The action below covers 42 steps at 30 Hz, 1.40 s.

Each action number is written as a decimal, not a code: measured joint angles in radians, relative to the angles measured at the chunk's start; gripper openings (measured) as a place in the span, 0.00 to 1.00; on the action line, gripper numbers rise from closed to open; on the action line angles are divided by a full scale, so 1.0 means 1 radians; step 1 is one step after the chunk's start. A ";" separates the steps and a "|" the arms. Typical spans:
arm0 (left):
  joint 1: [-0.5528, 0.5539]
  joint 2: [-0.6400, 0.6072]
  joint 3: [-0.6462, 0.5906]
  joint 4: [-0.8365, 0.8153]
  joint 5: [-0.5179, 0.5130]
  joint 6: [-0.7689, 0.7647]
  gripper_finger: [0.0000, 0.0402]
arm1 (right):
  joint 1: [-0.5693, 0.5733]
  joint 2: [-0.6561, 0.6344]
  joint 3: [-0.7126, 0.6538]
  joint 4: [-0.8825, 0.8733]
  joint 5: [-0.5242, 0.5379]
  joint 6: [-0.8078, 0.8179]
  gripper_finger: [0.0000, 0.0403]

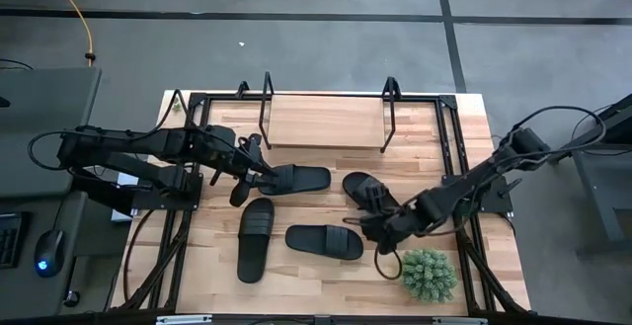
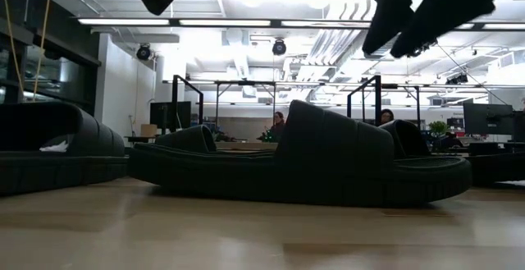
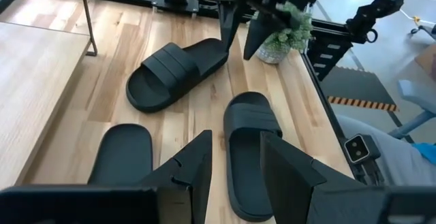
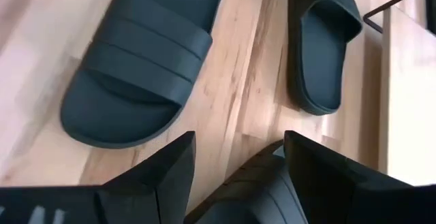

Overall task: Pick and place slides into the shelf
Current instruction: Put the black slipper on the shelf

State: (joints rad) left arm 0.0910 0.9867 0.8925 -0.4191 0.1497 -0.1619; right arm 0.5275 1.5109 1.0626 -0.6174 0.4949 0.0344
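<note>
Four black slides lie sole-down on the wooden tabletop (image 1: 464,167): one (image 1: 294,179) before the shelf (image 1: 326,120), one (image 1: 255,238) pointing near-far, one (image 1: 324,241) lying crosswise, and one (image 1: 367,193) toward the right. My left gripper (image 1: 259,165) (image 3: 236,139) is open and raised over the table, at the left end of the slide before the shelf. My right gripper (image 1: 380,231) (image 4: 238,142) is open and raised, hovering by the near end of the right-hand slide (image 4: 248,193), which shows between its fingers.
A small potted green plant (image 1: 428,274) stands at the table's near right corner, close to my right gripper. The shelf's black tube uprights (image 1: 265,108) (image 1: 389,108) rise at its board's ends. Black frame rails (image 1: 178,256) run along the table's sides.
</note>
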 joint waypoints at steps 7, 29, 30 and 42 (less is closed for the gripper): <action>0.000 0.000 0.000 -0.001 0.000 0.000 0.28 | 0.053 0.093 0.000 0.003 0.085 0.040 0.53; 0.000 0.000 0.000 -0.001 -0.004 0.000 0.28 | 0.107 0.302 0.000 0.241 0.183 -0.035 0.53; 0.000 0.000 0.000 -0.002 -0.004 0.000 0.28 | 0.108 0.307 0.000 0.241 0.184 -0.035 0.53; 0.000 0.000 0.001 -0.001 -0.011 0.000 0.28 | 0.108 0.394 0.000 0.353 0.195 -0.035 0.53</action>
State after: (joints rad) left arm 0.0910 0.9867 0.8932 -0.4200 0.1383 -0.1616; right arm 0.6357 1.9052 1.0630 -0.2642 0.6899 -0.0006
